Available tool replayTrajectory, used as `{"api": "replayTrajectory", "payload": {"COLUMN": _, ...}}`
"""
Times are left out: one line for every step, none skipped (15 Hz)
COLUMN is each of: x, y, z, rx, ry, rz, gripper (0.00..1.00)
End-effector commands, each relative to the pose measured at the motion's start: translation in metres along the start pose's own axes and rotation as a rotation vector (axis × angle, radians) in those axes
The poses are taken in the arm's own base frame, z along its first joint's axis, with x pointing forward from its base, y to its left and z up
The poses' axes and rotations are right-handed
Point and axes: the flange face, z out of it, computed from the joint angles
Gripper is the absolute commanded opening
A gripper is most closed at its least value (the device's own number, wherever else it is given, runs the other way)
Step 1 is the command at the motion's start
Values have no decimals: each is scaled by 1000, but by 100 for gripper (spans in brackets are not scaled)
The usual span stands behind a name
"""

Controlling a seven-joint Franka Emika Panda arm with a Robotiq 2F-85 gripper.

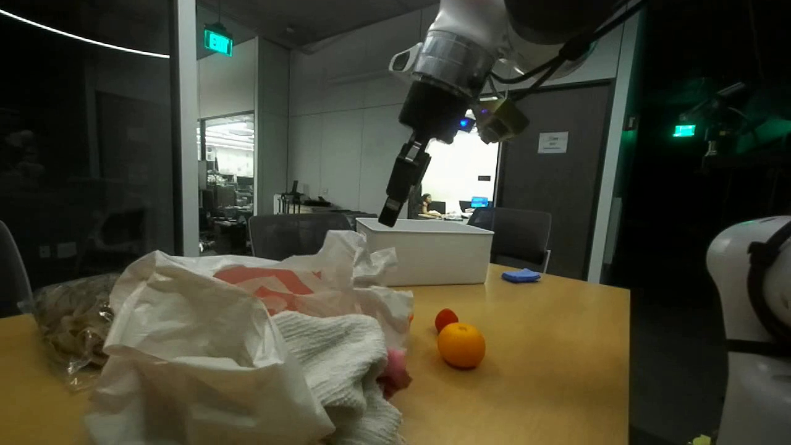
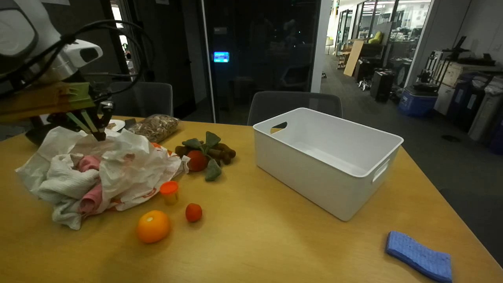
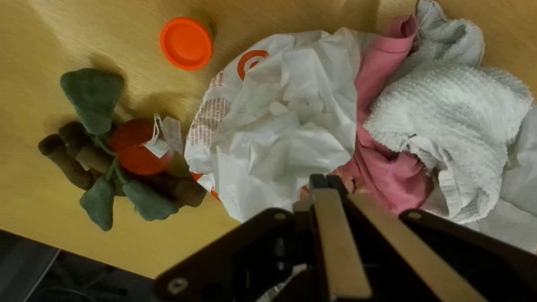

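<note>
At the wrist view's lower centre, your clenched jaws hang over the white bag [image 3: 285, 121] and pink cloth [image 3: 375, 149].

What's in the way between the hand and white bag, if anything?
Nothing visible: in the wrist view, no object shows between the hand and the white bag. The pink cloth and towel show farther right there, not between.

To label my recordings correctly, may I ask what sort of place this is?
Probably an office meeting room: chairs stand around a table, and a green exit sign is lit.
</note>
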Motion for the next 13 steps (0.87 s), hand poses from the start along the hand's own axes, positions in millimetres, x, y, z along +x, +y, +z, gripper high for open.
{"api": "replayTrajectory", "payload": {"x": 0, "y": 13, "z": -21, "rx": 40, "ry": -5, "rz": 6, "gripper": 36}}
{"api": "replayTrajectory", "payload": {"x": -2, "y": 15, "z": -27, "rx": 78, "ry": -5, "rz": 2, "gripper": 43}}
{"api": "replayTrajectory", "payload": {"x": -5, "y": 16, "z": -34, "rx": 133, "ry": -1, "rz": -30, "gripper": 50}}
{"api": "replayTrajectory", "payload": {"x": -9, "y": 17, "z": -41, "rx": 201, "ry": 2, "rz": -68, "gripper": 59}}
{"api": "replayTrajectory", "payload": {"x": -13, "y": 18, "z": -49, "rx": 248, "ry": 2, "rz": -98, "gripper": 66}}
{"api": "replayTrajectory", "payload": {"x": -17, "y": 19, "z": -56, "rx": 296, "ry": 0, "rz": -126, "gripper": 74}}
{"api": "replayTrajectory", "payload": {"x": -22, "y": 20, "z": -63, "rx": 347, "ry": -3, "rz": -152, "gripper": 81}}
{"api": "replayTrajectory", "payload": {"x": -26, "y": 21, "z": -68, "rx": 371, "ry": -10, "rz": -169, "gripper": 88}}
{"api": "replayTrajectory", "payload": {"x": -30, "y": 21, "z": -71, "rx": 399, "ry": -13, "rz": -187, "gripper": 96}}
{"api": "replayTrajectory", "payload": {"x": -35, "y": 22, "z": -75, "rx": 409, "ry": -12, "rz": -199, "gripper": 100}}
{"api": "replayTrajectory", "payload": {"x": -30, "y": 22, "z": -60, "rx": 369, "ry": -38, "rz": -161, "gripper": 85}}
{"api": "replayTrajectory", "payload": {"x": -33, "y": 22, "z": -64, "rx": 382, "ry": -35, "rz": -174, "gripper": 93}}
{"api": "replayTrajectory", "payload": {"x": -35, "y": 22, "z": -66, "rx": 386, "ry": -33, "rz": -181, "gripper": 100}}
